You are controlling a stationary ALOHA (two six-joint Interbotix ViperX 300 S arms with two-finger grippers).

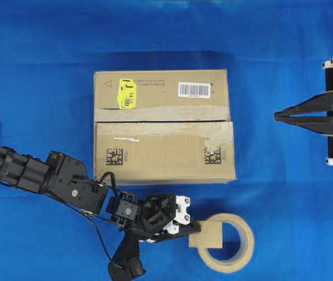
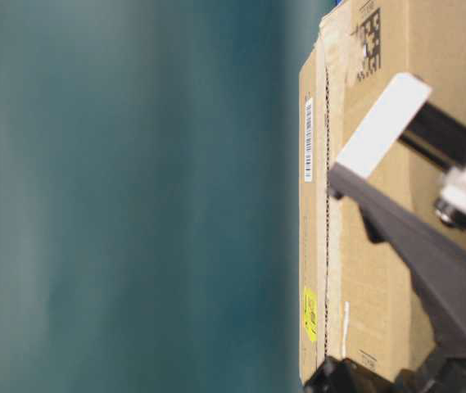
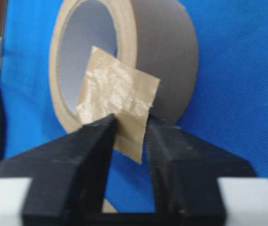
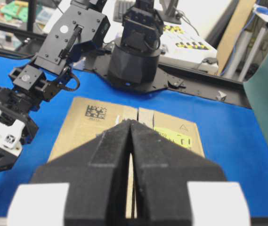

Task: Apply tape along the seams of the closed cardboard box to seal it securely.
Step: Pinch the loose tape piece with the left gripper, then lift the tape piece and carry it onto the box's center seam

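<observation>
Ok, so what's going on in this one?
The left gripper is closing on a small square of tape at the tape roll, which lies on the blue cloth in front of the box. The box is closed, and its seam shows only old, faded tape; no fresh piece is on it yet. The right gripper is shut and empty, hanging off to the box's right.

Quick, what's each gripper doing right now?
Left gripper: closed on the tape by the tape roll.
Right gripper: shut, holding nothing.
</observation>
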